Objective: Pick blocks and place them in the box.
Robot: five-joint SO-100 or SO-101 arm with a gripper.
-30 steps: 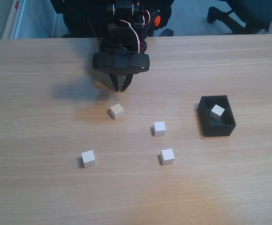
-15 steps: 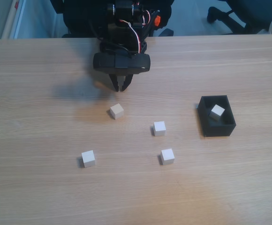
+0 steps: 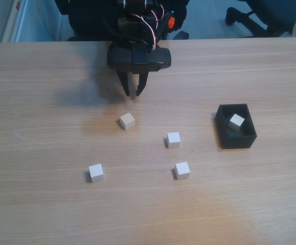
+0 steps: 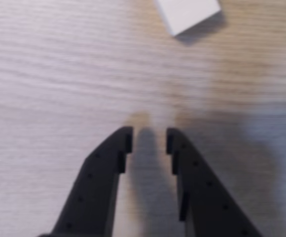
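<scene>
Fixed view: gripper (image 3: 134,94) hanging pts-down over wood table (image 3: 46,204), near far edge, black w/ red & white wires on top. Fingers slightly apart, narrow gap, nothing btwn them. Wrist view: gripper (image 4: 149,139) same, two dark fingers w/ small gap, bare tabletop (image 4: 49,74) underneath, own shadow on wood to the right.

Blocks, fixed view: nearest block (image 3: 127,121) just below gripper tips, turned a bit on the diagonal, not touched. Probably the same block (image 4: 187,15) in wrist view at top edge, cut off by frame, ahead of tips & a little right, apart from them. Second block (image 3: 173,140) right of & below first, approx mid-table. Third block (image 3: 182,170) below second, near it. Fourth block (image 3: 96,172) lower left, well apart from the rest. Fifth block (image 3: 236,122) inside box, tilted, toward far right part of the interior.

Box (image 3: 224,133) black, open top, at right side of table, well apart from gripper. Dark chair base (image 3: 250,15) beyond table edge, upper right.
</scene>
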